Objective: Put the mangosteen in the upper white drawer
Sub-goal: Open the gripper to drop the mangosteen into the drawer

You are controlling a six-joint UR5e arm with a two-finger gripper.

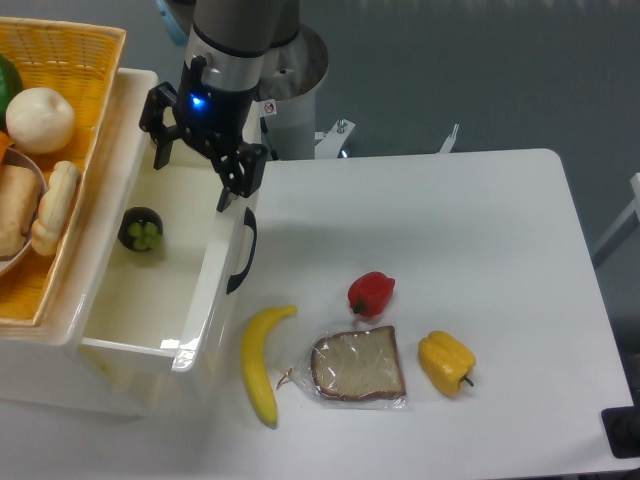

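Inside the upper white drawer [205, 290] sits the mangosteen [141, 230] (green cap up), fingers [161, 156] spread apart above.

The scene is evenly and brightly lit from above, with soft short shadows cast beside the banana [262, 362] and red pepper [371, 293]. Glare is seen on the glossy upper white drawer [200, 330] rim. Slight softness is noted throughout.

Banana [262, 364], bagged bread slice [357, 366], red pepper [371, 293], yellow pepper [446, 362] on table [450, 220]; wicker basket [75, 60] at left.
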